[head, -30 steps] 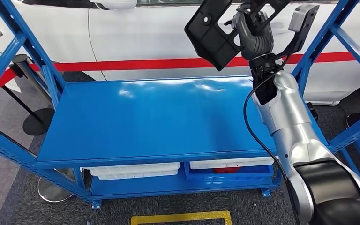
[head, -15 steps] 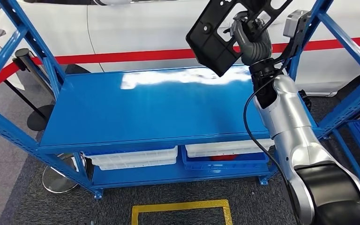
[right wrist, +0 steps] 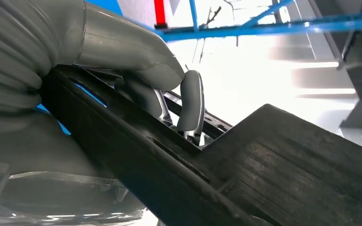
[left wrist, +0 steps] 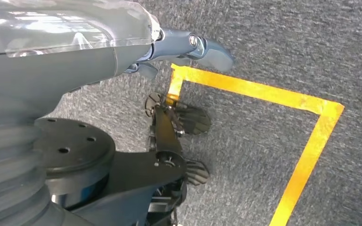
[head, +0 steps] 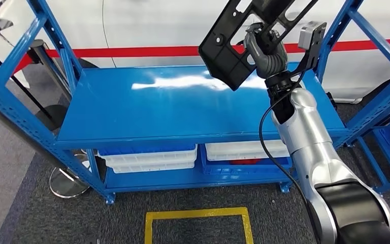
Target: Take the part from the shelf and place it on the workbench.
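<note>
Right hand [head: 265, 50], fingers closed around the black part [head: 236, 43], which is held tilted in the air above the blue shelf [head: 183, 109]. Carrying step is judged in hand; a turn toward the workbench is called for next. Left hand [left wrist: 188, 47] hangs down, nothing held.

The setting is an automotive workshop. A blue steel rack [head: 183, 109] stands beside a white car [head: 157, 25]. Yellow floor tape [head: 198, 216] marks grey carpet [head: 40, 223].
</note>
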Controlling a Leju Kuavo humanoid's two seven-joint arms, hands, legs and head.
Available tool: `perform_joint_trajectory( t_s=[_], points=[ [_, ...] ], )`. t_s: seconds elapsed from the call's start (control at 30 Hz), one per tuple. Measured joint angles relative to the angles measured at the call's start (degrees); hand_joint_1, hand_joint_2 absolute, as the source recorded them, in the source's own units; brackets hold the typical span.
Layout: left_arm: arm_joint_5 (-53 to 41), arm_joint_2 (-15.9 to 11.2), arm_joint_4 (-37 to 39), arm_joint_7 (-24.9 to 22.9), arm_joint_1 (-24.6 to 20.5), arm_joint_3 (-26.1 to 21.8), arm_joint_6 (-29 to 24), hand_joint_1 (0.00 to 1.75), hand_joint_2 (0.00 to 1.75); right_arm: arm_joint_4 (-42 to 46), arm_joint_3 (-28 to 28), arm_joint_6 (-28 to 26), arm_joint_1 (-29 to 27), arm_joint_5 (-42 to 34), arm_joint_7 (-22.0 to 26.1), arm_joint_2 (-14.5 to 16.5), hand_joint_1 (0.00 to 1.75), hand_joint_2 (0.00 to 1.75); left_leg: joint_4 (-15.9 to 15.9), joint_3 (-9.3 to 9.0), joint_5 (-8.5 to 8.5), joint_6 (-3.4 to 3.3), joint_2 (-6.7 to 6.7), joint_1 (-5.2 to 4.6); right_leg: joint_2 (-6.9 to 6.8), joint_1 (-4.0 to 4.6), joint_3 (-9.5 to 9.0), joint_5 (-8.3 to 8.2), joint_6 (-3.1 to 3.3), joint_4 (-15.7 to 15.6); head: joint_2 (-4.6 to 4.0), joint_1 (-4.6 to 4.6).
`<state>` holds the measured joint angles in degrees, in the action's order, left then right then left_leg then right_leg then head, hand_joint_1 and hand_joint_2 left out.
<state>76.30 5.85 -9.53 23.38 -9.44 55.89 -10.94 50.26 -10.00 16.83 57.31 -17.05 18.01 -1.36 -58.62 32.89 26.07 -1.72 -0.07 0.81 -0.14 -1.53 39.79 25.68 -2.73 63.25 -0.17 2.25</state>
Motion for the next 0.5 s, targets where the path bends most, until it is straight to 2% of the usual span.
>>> perform_joint_trajectory(
  t_s=[0.07, 0.1, 0.13, 0.17, 0.27, 0.3, 0.37, 0.43, 0.47, 0.5],
  points=[
    [0.0, 0.0, 0.0, 0.0, 0.1, 0.0, 0.0, 0.00, 1.75, -0.3, 0.0, 0.4, -0.1, 0.0, 0.1, 0.0, 1.75, 1.75, 0.0, 1.04, -0.78, -0.44, 0.04, -0.14, 0.03, 0.07, 2.87, 4.63, -0.24, 7.8, 0.00, -0.01],
    [0.0, 0.0, 0.0, 0.0, 0.1, 0.0, 0.0, 0.00, 1.75, -0.6, 0.0, 0.5, -0.3, 0.0, 0.1, -0.1, 1.75, 1.75, -0.1, 1.53, -1.14, -0.50, 0.04, -0.23, 0.04, 0.13, 3.81, 6.02, -0.30, 11.0, 0.00, -0.01],
    [0.0, 0.0, 0.0, 0.0, 0.2, 0.0, 0.0, 0.00, 1.75, -0.8, 0.0, 0.6, -0.5, 0.0, 0.2, -0.1, 1.75, 1.75, -0.1, 1.96, -1.45, -0.50, 0.01, -0.32, 0.04, 0.19, 3.76, 6.33, -0.26, 12.2, 0.00, -0.01],
    [0.0, 0.0, 0.0, 0.0, 0.2, 0.0, -0.1, 0.00, 1.75, -1.0, 0.0, 0.7, -0.6, 0.0, 0.3, -0.1, 1.75, 1.75, -0.1, 2.30, -1.71, -0.47, -0.04, -0.39, 0.04, 0.24, 2.49, 5.59, -0.11, 10.9, 0.00, -0.01],
    [0.0, 0.0, 0.0, -0.1, 0.2, 0.0, -0.2, 0.00, 1.75, -1.4, -0.1, 0.9, -0.7, 0.0, 0.5, 0.0, 1.75, 1.75, -0.4, 2.95, -2.26, -0.10, -0.12, -0.66, 0.01, 0.63, -4.71, 1.93, 0.93, -0.4, 0.00, -0.01],
    [0.0, 0.0, 0.0, -0.1, 0.2, 0.0, -0.3, 0.00, 1.75, -1.5, -0.2, 0.9, -0.7, 0.0, 0.6, 0.0, 1.75, 1.75, -0.5, 3.16, -2.44, 0.16, -0.12, -0.73, -0.01, 0.85, -6.11, 1.40, 1.25, -2.9, 0.00, -0.01],
    [0.1, 0.1, 0.0, -0.1, 0.2, 0.0, -0.5, 0.00, 1.75, -1.6, -0.3, 0.9, -0.7, 0.0, 0.7, 0.2, 1.75, 1.75, -0.5, 3.48, -2.86, 0.79, -0.08, -0.77, -0.01, 1.23, -6.55, 1.11, 1.73, -4.2, 0.00, -0.01],
    [0.1, 0.2, 0.0, -0.2, 0.4, 0.0, -0.6, 0.00, 1.75, -1.9, -0.3, 0.7, -0.8, 0.0, 0.8, 0.4, 1.75, 1.75, -0.6, 3.75, -2.73, 1.45, -0.08, -0.71, -0.12, 0.98, -6.35, 0.45, 2.39, -4.6, 0.01, -0.01],
    [0.2, 0.2, 0.0, -0.2, 0.4, 0.0, -0.6, 0.00, 1.75, -2.0, -0.3, 0.7, -0.8, 0.0, 0.8, 0.6, 1.75, 1.75, -1.6, 4.20, -1.77, 1.77, -0.11, -0.69, -0.24, 0.79, -6.22, 0.04, 2.81, -4.9, 0.01, 0.00],
    [0.2, 0.2, 0.0, -0.1, 0.4, -0.1, -0.6, 0.00, 1.75, -2.1, -0.4, 0.7, -0.8, 0.0, 0.9, 0.8, 1.75, 1.75, -3.8, 5.10, -0.08, 2.05, -0.12, -0.64, -0.34, 0.60, -6.02, -0.38, 3.16, -5.2, 0.01, 0.01]
  ],
)
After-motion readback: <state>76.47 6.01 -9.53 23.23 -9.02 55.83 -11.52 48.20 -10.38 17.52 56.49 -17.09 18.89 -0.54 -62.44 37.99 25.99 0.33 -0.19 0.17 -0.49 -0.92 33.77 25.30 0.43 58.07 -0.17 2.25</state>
